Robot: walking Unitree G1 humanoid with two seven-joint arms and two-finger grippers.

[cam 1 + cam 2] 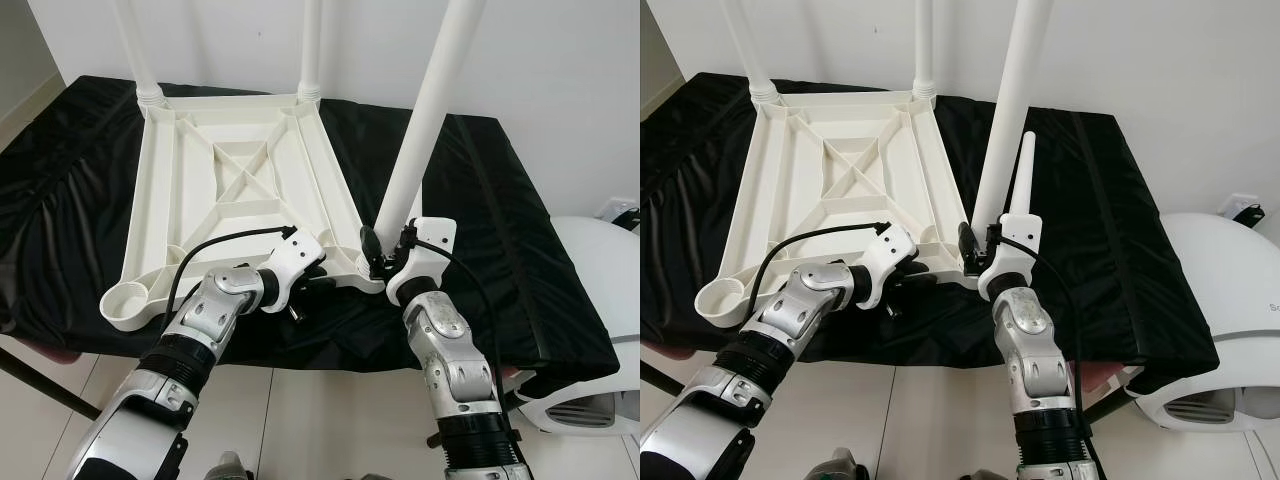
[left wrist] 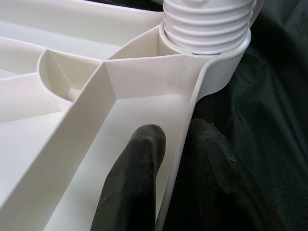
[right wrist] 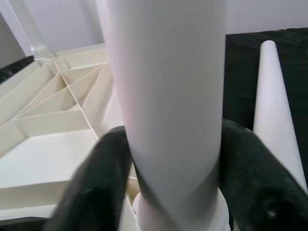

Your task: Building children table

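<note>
- On the black cloth-covered work surface (image 1: 500, 200), the white plastic tabletop (image 1: 240, 190) lies upside down, ribbed underside up, with diagonal cross-bracing.
- Two smooth white legs (image 1: 310, 45) stand upright in the far corner sockets; the near-left socket (image 1: 130, 300) is an open round cup.
- Right gripper (image 1: 385, 258): its black fingers (image 3: 96, 183) are clamped on either side of the third leg (image 1: 425, 120), low on the smooth tapered tube standing in the near-right socket.
- Left gripper (image 1: 312, 272): its fingers (image 2: 139, 163) pinch the thin near rim of the tabletop, one inside the wall, one outside, just beside the ridged collar (image 2: 207, 24).
- A fourth tapered leg (image 1: 1024, 175) lies on the cloth, beside the held one.
- Cloth is glossy and wrinkled; wall white; floor pale tile (image 1: 300, 420).
- A rounded white appliance (image 1: 1230, 290) stands at the right.
</note>
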